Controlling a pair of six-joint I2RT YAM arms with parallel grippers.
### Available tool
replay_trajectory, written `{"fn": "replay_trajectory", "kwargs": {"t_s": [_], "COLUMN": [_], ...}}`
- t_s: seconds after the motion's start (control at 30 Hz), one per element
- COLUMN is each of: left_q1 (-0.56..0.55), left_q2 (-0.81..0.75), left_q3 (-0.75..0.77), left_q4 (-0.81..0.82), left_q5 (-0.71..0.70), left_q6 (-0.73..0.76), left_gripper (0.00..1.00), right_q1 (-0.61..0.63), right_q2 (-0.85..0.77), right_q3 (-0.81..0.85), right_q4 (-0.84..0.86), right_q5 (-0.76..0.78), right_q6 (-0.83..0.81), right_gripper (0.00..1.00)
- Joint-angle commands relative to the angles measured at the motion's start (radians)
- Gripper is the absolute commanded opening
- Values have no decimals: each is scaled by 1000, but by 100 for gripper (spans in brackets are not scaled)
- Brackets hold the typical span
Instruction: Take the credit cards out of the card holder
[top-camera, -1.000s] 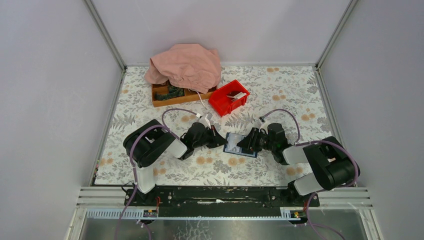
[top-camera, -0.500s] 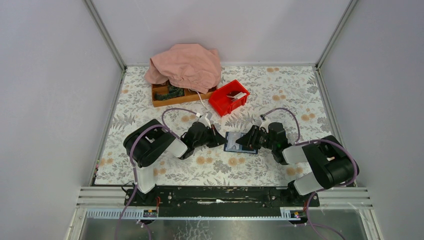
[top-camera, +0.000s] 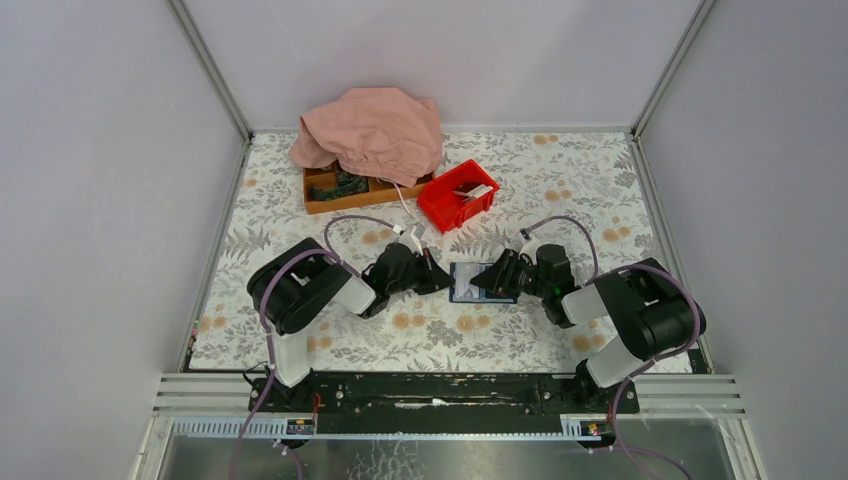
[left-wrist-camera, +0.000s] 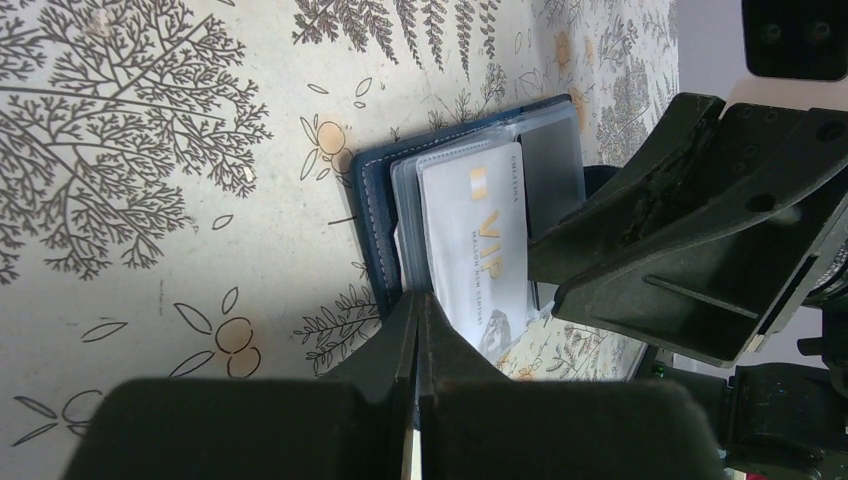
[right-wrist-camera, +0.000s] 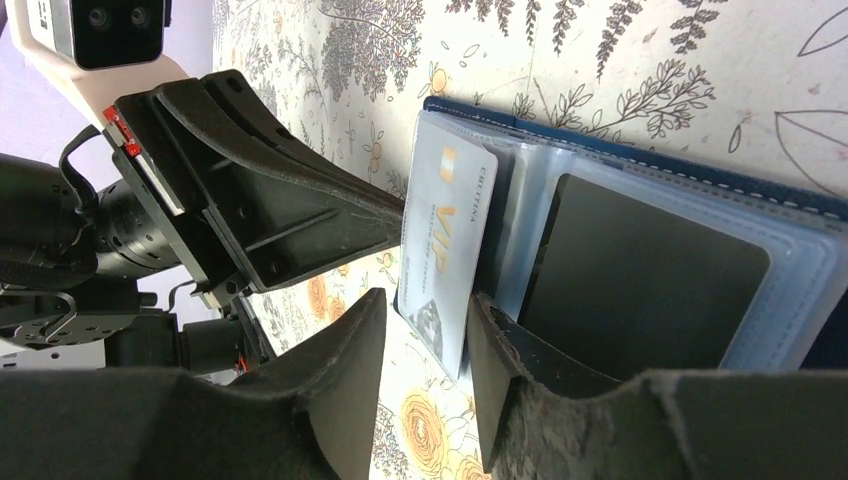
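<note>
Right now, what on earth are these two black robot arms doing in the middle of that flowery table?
They are working on an open dark blue folding card holder with clear sleeves. The left gripper is shut, its tips at the holder's edge. The right gripper is open, fingers either side of a pale VIP card sticking partway out. A dark card sits fully in its sleeve.

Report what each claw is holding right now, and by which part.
Right claw is open astride the pale VIP card's near end, gripping nothing. Left claw is shut at the card holder's edge; a pinch there cannot be told.
</note>
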Motion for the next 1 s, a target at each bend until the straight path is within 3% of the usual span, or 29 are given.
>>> {"fn": "replay_trajectory", "kwargs": {"t_s": [0.0, 0.37, 0.67, 0.97], "left_q1": [-24, -28, -28, -27], "left_q2": [33, 49, 54, 65], "left_q3": [23, 33, 38, 39], "left_q4": [-33, -39, -43, -49], "left_q5": [8, 9, 10, 12], "left_q6": [24, 21, 20, 14], "left_gripper": [0, 0, 0, 0], "right_q1": [10, 27, 46, 43], "right_q2": [20, 115, 139, 24], "right_q3": [51, 59, 68, 81], "right_q4": [97, 230, 230, 8], "right_q5": [-67, -123, -127, -65], "right_q6": [18, 77, 71, -29], "right_gripper": [43, 41, 40, 40]}}
